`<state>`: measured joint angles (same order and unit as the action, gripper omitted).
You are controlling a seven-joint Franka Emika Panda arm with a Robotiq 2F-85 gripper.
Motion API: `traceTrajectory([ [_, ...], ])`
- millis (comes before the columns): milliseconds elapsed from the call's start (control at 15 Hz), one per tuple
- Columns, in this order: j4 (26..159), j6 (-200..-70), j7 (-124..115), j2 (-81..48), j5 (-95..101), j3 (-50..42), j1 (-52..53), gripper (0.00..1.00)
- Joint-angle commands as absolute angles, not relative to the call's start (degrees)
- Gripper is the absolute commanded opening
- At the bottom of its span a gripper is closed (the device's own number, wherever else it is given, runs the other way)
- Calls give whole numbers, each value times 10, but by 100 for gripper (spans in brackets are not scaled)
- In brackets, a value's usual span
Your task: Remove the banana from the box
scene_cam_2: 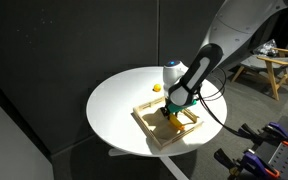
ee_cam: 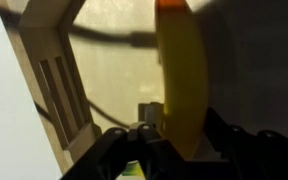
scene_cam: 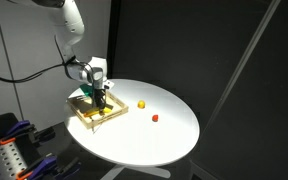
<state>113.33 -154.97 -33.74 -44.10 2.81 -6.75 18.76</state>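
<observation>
The box (scene_cam: 87, 119) is a shallow square wooden tray near the edge of the round white table, seen in both exterior views (scene_cam_2: 152, 131). My gripper (scene_cam: 101, 99) reaches down into it (scene_cam_2: 167, 113). In the wrist view the yellow banana (ee_cam: 179, 60) runs up between my two dark fingers (ee_cam: 181, 135), which are still closing on both of its sides just above the box floor (ee_cam: 114, 70). The gripper and arm partly hide the banana in both exterior views.
A small yellow-orange ball (scene_cam: 141, 103) lies on the white table (scene_cam: 174, 135) beside the box, also seen in an exterior view (scene_cam_2: 157, 88). A tiny red object (scene_cam: 155, 117) lies further out. A dark curtain stands behind the table.
</observation>
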Motion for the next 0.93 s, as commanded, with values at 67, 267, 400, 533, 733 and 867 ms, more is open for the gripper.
traceTrajectory([
  [67, 1134, -1518, -311, -419, 29, -71, 191, 17],
  [267, 1138, -1495, -298, -403, 33, -71, 192, 16],
  [400, 1141, -1480, -289, -390, 37, -70, 192, 16],
  [533, 1143, -1466, -283, -379, 41, -70, 192, 16],
  [733, 1147, -1450, -271, -361, 48, -67, 189, 16],
  [867, 1153, -1442, -255, -347, 55, -62, 182, 16],
])
